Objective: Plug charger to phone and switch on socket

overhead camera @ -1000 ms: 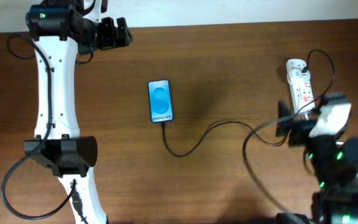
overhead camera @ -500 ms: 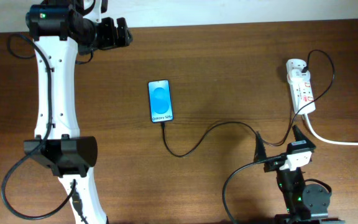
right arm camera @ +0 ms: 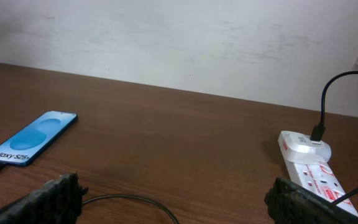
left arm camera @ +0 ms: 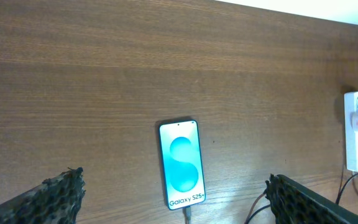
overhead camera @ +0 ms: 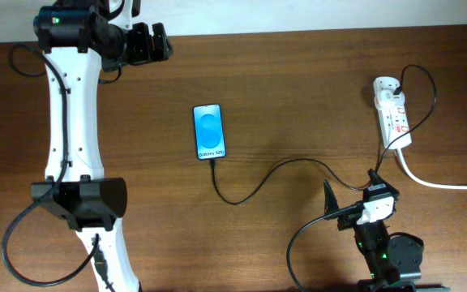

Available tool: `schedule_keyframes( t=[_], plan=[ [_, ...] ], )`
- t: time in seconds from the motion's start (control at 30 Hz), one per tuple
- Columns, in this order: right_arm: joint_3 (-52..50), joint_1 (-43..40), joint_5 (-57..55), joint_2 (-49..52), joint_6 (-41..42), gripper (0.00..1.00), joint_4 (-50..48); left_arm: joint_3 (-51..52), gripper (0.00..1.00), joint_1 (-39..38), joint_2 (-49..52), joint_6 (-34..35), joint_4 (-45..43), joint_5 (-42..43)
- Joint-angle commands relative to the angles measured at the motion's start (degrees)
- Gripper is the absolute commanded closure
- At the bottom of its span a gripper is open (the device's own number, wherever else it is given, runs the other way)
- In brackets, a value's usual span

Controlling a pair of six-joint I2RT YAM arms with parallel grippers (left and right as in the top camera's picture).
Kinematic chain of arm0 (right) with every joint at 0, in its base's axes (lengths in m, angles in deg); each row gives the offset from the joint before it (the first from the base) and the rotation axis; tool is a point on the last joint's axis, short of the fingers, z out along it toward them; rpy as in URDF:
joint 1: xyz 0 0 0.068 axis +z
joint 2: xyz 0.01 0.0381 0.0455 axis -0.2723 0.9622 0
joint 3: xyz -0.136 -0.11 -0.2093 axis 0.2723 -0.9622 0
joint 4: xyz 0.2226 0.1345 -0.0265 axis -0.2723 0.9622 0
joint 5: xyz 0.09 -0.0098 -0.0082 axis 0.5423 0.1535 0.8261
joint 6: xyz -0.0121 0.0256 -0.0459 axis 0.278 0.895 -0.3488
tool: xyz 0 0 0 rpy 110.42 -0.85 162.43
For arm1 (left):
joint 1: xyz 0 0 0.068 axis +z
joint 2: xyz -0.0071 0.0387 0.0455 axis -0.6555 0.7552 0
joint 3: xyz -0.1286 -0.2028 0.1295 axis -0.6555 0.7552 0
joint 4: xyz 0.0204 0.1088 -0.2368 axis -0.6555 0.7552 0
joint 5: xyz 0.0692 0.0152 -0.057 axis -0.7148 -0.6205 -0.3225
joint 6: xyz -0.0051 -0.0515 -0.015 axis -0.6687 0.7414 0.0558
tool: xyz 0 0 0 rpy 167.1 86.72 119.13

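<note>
1. Overhead: left arm reaches along the left side of the table (overhead camera: 298,81). The left gripper (overhead camera: 159,42) is at the far edge, fingers apart and empty.
2. Right arm is low at the near edge. The right gripper (overhead camera: 351,193) is spread wide and empty.
3. Socket (overhead camera: 394,118) lies far right.
4. Phone (overhead camera: 209,131) lies centre, screen up.
5. Charger (overhead camera: 250,191) meets the phone's near end.

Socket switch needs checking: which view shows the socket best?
Overhead: the whole socket lies in view from above. Right wrist shows it larger but cut off at the frame's corner; left wrist shows it small at the right edge.

phone (right arm camera: 33,137) lying flat, socket (right arm camera: 312,174) well apart
</note>
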Motion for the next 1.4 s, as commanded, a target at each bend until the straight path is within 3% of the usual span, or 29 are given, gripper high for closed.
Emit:
schedule_keyframes(
  t=[0.0, 0.43, 0.6, 0.67, 0.83, 0.97, 1.13, 1.37],
  plan=[
    [-0.39, 0.63, 0.96, -0.66, 0.22, 0.02, 0.17, 0.07, 0.01, 0.13, 0.61, 0.46, -0.07, -0.17],
    [-0.39, 0.63, 0.96, -0.66, 0.24, 0.02, 0.17, 0.07, 0.01, 0.13, 0.48, 0.42, 3.80, -2.80],
    [-0.39, 0.63, 0.96, -0.66, 0.22, 0.01, 0.17, 4.22, 0.01, -0.44, -6.99, -3.67, 1.03, -4.07],
    [-0.39, 0.63, 0.96, -0.66, 0.22, 0.02, 0.17, 17.92, 0.01, -0.50, -17.07, -6.27, -8.57, -4.13],
    [-0.39, 0.63, 0.96, -0.66, 0.22, 0.02, 0.17, 43.04, 0.01, -0.50, -34.88, -11.69, -19.87, -4.26],
    [-0.39, 0.63, 0.96, -0.66, 0.22, 0.02, 0.17, 65.37, 0.01, -0.50, -50.18, -12.02, -33.24, -5.11],
    [-0.39, 0.63, 0.96, -0.66, 0.22, 0.02, 0.17, 100.85, 0.01, -0.50, -74.05, -12.48, -56.02, -6.64],
    [-0.39, 0.63, 0.96, -0.66, 0.22, 0.02, 0.17, 126.31, 0.01, -0.50, -94.18, -16.72, -75.08, -6.64]
  ],
)
